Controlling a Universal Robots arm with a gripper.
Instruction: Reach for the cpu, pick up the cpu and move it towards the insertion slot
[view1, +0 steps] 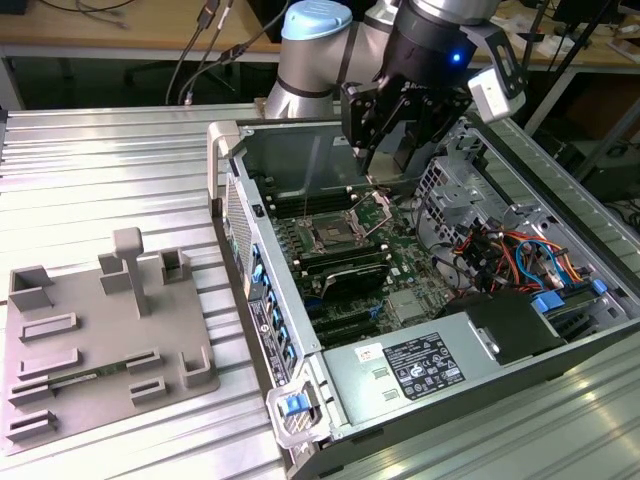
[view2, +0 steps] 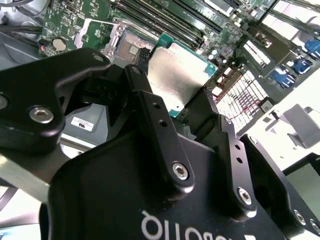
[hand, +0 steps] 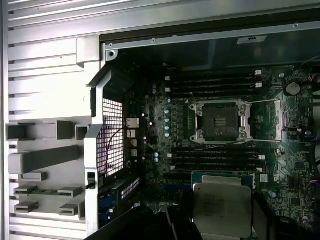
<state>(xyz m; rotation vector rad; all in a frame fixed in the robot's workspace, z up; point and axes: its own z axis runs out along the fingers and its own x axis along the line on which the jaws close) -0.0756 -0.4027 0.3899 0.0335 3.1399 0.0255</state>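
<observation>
Arm reaches down from the far side of the open computer case (view1: 430, 330), wrist bent so the gripper (view1: 395, 150) points down into the case, hanging over the motherboard (view1: 400, 270) w/o touching it. Blue light lit on the wrist housing.

Jaws pinching the cpu (view2: 175, 75): in the second wrist view the black fingers (view2: 155, 125) close on it from two opposite sides, silvery top facing the camera, thin green edge showing along one side. In the first wrist view the cpu (hand: 222, 207) sits level between the dark finger tips, held clear above the board.

The insertion slot (hand: 220, 120) is open, dark centre bare, shiny frame and thin wire levers around it; memory slots run along both sides of it. Cpu is near the slot but not over it – offset to one side, above the memory slots beside it. In the second wrist view the insertion slot (view2: 130, 47) shows just past the cpu's edge. In the exterior view the slot (view1: 335, 237) lies below and toward the exterior view's left of the gripper.

Grey plastic tray (view1: 100, 340) w/ recesses sits on the ribbed metal desk (view1: 100, 170), well apart from the case.
</observation>
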